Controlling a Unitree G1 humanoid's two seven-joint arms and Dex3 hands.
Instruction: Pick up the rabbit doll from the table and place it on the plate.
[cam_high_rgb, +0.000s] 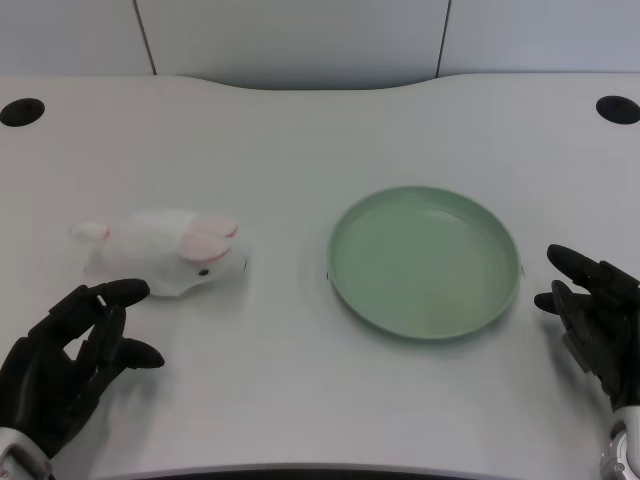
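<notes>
Watching left hand (70, 365), fingers apart & empty, beside rabbit doll (165, 252) (soft, floppy): could nudge it away from plate (424, 262).

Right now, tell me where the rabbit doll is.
The rabbit doll lies on the table's left side, just above the left hand, left of the green plate.

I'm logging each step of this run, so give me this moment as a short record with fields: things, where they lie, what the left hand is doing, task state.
doll: white rabbit doll with pink ears, lying on its side on the table's left part
plate: green plate, nothing on it, right of the doll and apart from it
left hand: left hand near the front edge, fingers apart, holding nothing; fingertips close to the doll, contact unclear
surface: white table
task state: doll not yet lifted, not on the plate
</notes>
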